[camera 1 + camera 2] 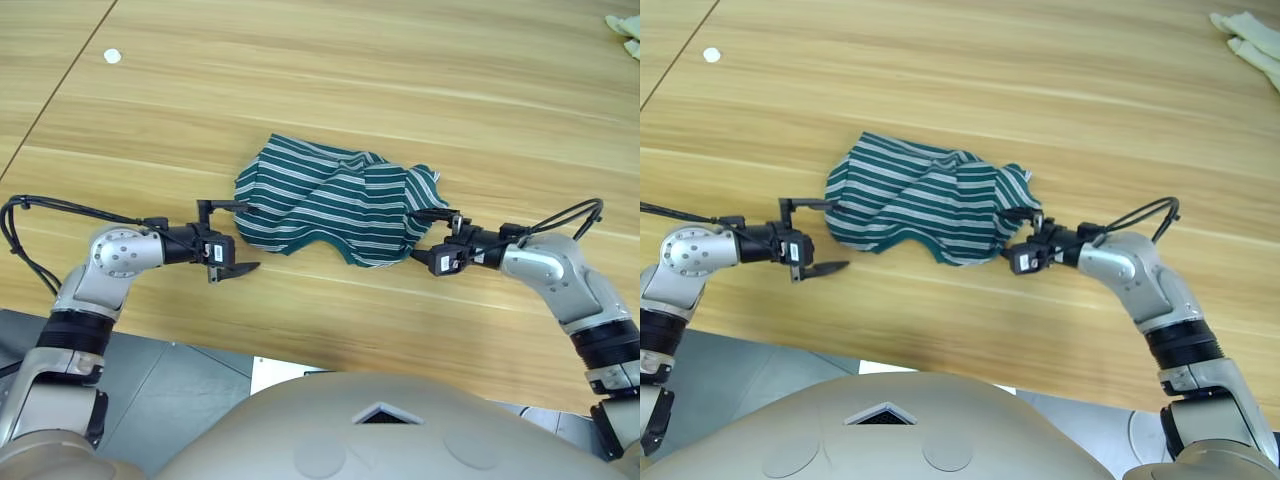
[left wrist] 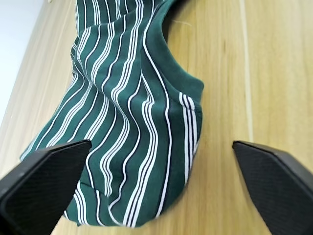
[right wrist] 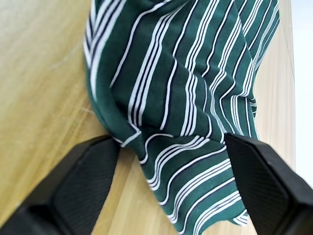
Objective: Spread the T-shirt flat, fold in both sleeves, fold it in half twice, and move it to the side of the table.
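Note:
A green T-shirt (image 1: 325, 205) with white stripes lies crumpled in a heap in the middle of the wooden table (image 1: 400, 80). My left gripper (image 1: 238, 237) is open at the shirt's left edge, one finger at the fabric and the other nearer me over bare wood. In the left wrist view the shirt (image 2: 127, 122) lies ahead of the left gripper (image 2: 161, 191), reaching partway between its fingertips. My right gripper (image 1: 425, 235) is open at the shirt's right edge. The right wrist view shows the right gripper (image 3: 171, 186) straddling the striped hem (image 3: 186, 98).
A small white round mark (image 1: 112, 56) sits on the table at the far left. A pale cloth-like item (image 1: 625, 35) lies at the far right corner. The table's front edge (image 1: 300, 355) runs just below both grippers. Bare wood surrounds the shirt.

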Action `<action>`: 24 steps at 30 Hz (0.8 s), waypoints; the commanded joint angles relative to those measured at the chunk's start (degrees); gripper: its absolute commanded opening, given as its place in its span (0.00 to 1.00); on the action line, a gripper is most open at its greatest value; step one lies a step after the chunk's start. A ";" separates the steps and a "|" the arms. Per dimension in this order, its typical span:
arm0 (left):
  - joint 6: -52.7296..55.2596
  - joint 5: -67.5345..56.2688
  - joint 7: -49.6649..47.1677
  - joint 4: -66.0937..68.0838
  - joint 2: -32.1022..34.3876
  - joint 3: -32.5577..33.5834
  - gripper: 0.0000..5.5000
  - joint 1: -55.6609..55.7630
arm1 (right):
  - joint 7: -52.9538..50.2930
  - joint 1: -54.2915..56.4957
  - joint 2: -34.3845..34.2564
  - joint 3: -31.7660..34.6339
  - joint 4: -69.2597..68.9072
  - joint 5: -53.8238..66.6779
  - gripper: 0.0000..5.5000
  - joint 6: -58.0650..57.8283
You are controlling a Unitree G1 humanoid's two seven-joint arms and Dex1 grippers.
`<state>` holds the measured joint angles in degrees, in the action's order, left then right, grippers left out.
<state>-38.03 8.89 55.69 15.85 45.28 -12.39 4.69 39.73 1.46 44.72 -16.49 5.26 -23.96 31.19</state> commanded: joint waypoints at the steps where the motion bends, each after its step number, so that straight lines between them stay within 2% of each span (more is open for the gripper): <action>1: 0.26 1.76 0.68 1.05 0.72 -2.31 0.98 -0.02 | 2.14 -2.71 -0.18 -4.25 1.27 -2.73 0.70 -1.57; 2: 0.21 1.69 0.66 1.05 0.76 -2.55 0.98 0.01 | 2.38 -2.95 0.10 -4.38 0.87 -2.17 0.70 -1.38; 7: 0.42 3.41 -0.35 2.68 1.12 -3.54 0.85 0.84 | 4.35 -4.96 2.06 -4.41 -2.87 3.30 0.70 0.01; 17: 0.23 9.86 -5.50 10.16 1.35 -6.62 0.54 4.15 | 5.10 -4.65 2.41 -5.11 -3.18 5.44 0.70 -0.32; 22: -0.78 8.51 -5.09 9.29 0.91 -8.30 0.40 3.58 | 4.15 -3.42 1.48 -5.74 -1.05 3.79 0.70 -1.37; 24: -0.99 7.92 -4.80 8.76 0.91 -8.61 0.35 3.32 | 4.01 -3.20 1.55 -5.93 -0.57 3.54 0.65 -1.51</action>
<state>-39.87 14.63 49.03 23.99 46.08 -18.55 10.56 42.36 -0.63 45.92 -20.78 1.88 -16.77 31.96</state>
